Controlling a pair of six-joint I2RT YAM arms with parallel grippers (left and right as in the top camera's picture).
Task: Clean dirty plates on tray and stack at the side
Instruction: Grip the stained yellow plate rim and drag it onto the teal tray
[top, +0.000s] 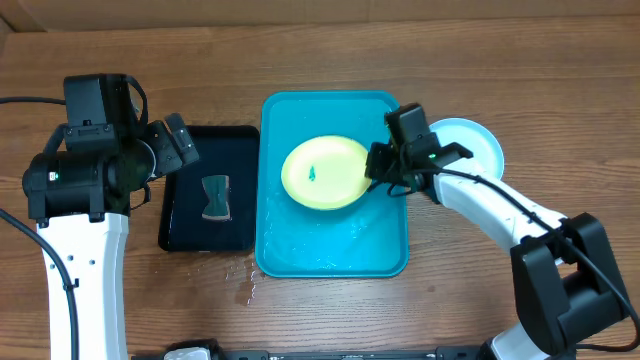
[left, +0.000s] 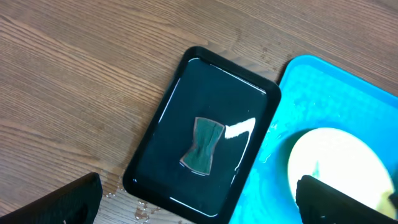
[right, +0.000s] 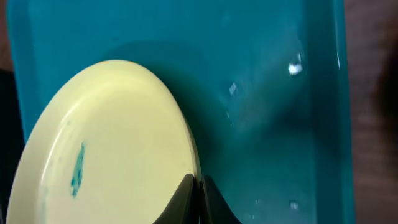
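Wiping step — right jaws pinch the smudged plate (top: 325, 172) by its rim on the tray (top: 300, 255); left jaws, spread near the sponge (top: 215, 197), must next grasp it.

The table (top: 330, 50) was matt, grained wood. The tray (top: 300, 255) was glossy turquoise plastic with wet glints; the black tray (left: 217, 93) shone mirror-smooth. The plate (top: 335, 180) looked smooth, satin plastic

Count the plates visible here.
2. One pale yellow plate on the turquoise tray, its rim pinched by the right gripper; one light blue plate beside the tray's right edge. Another may hide beneath it.
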